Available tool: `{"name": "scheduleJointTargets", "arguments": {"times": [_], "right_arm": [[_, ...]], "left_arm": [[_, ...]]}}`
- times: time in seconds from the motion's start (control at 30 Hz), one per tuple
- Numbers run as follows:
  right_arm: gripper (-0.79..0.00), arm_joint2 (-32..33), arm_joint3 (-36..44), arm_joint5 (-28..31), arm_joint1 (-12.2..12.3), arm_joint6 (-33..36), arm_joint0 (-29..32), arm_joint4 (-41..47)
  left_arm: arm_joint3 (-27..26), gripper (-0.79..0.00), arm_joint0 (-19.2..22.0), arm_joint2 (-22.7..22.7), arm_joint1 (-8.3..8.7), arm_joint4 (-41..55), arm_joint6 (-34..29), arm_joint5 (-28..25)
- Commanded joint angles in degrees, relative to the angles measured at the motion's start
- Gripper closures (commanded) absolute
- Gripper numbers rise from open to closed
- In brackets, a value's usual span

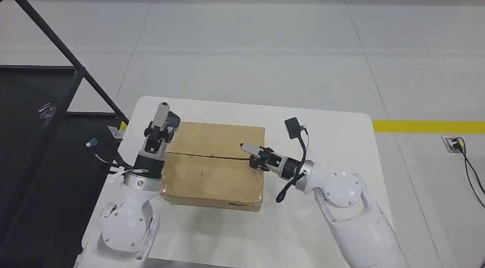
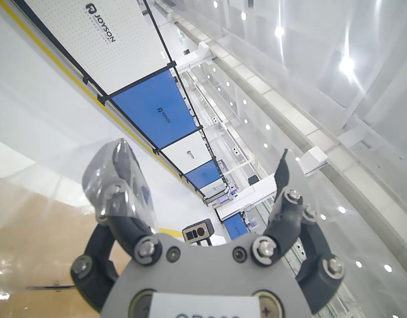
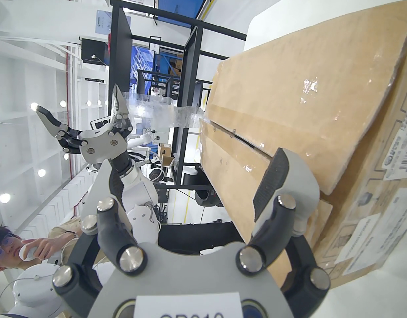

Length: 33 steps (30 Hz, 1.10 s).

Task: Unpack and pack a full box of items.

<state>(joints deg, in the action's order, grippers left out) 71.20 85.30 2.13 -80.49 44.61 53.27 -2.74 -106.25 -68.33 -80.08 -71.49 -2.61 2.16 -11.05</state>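
Right in close, your right gripper (image 1: pixel 251 149) sits low at the right end of the brown cardboard box (image 1: pixel 216 163). Its jaws are spread wide with nothing between them. One dark-padded finger (image 3: pixel 273 180) is just beside the centre seam; I can't tell whether it touches. The box itself lies in the middle of the white rounded table (image 1: pixel 333 128), both top flaps down, and white printed labels (image 3: pixel 365 233) show on the side wall facing that gripper.

Across the box, your left gripper (image 1: pixel 160 119) is up above the left edge, pointing away from the table. Its fingers are released too and grasp nothing. A strip of clear packing tape (image 3: pixel 163 114) clings around one finger (image 2: pixel 119 173) and stretches from there back to the box's seam, lifted off the cardboard.

Farther out, a black metal frame (image 1: pixel 76 71) stands left of the table, and a yellow floor line (image 1: pixel 428 126) runs off to the right.
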Motion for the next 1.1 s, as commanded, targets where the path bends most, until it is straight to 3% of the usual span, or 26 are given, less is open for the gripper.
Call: {"name": "scheduleJointTargets", "arguments": {"times": [0.0, 1.07], "right_arm": [[-0.785, 0.6, 0.6, 0.2, 0.2, -0.2, 0.7, 0.2], [-0.785, 10.2, 3.2, 5.9, 3.5, -1.5, 10.6, 6.6]], "left_arm": [[0.3, -0.785, 0.2, 0.6, -0.10, -0.5, -0.2, 0.2], [6.6, -0.785, 3.2, 13.8, -2.49, -12.6, -2.9, -0.5]]}}
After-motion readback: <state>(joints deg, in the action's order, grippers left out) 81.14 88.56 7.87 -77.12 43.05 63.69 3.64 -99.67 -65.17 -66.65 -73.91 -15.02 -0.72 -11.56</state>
